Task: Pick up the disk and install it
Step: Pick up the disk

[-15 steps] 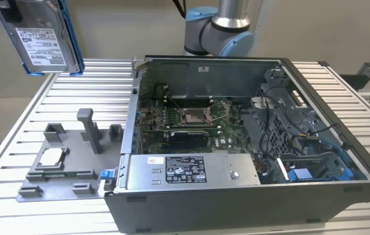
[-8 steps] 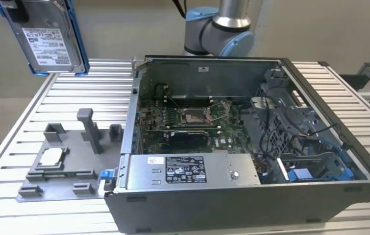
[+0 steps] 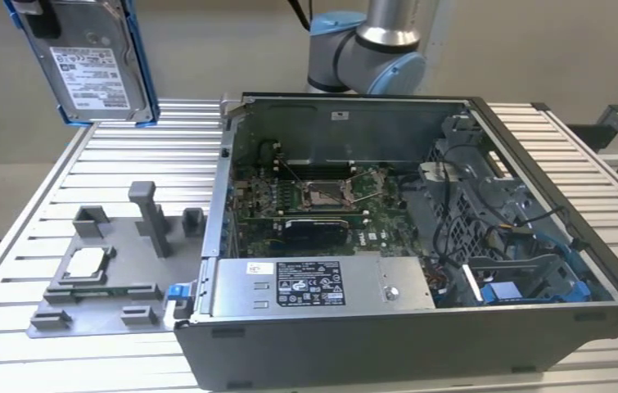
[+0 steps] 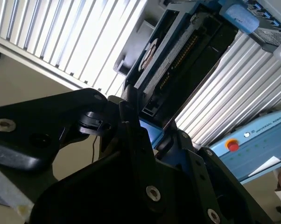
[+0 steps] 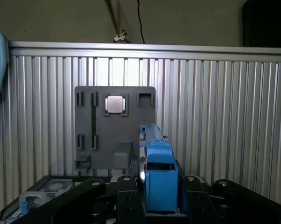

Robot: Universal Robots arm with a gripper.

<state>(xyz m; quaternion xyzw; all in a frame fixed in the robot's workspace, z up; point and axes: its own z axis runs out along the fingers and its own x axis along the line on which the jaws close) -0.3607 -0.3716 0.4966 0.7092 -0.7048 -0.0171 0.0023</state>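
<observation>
The end effector [image 5: 159,189] is closed on the disk [image 5: 158,161]. In the first wrist view its two dark fingers [image 5: 126,191] clamp the blue bracket from either side. In the second wrist view the end effector [image 4: 152,133] grips one end of the disk [image 4: 178,56], whose connector edge runs away from the fingers.

In the exterior view the disk [image 3: 92,64] hangs upright, lifted clear of the bench [image 3: 570,164], at the exterior view's left. Its white label faces the camera and the blue bracket frames its edges.

Below it on the bench lies a grey fixture plate [image 3: 123,282] with raised posts and slots; a small square chip [image 3: 88,260] sits in one of its seats. In the first wrist view the same plate [image 5: 98,140] and chip [image 5: 116,104] lie beyond the disk.

Just beside the plate, toward the exterior view's right, stands an open computer case [image 3: 418,344]. Inside are a motherboard [image 3: 320,196], a labelled power supply [image 3: 309,282] along the near wall, and a blue drive bay [image 3: 527,286]. The arm [image 3: 380,49] rises behind the case.
</observation>
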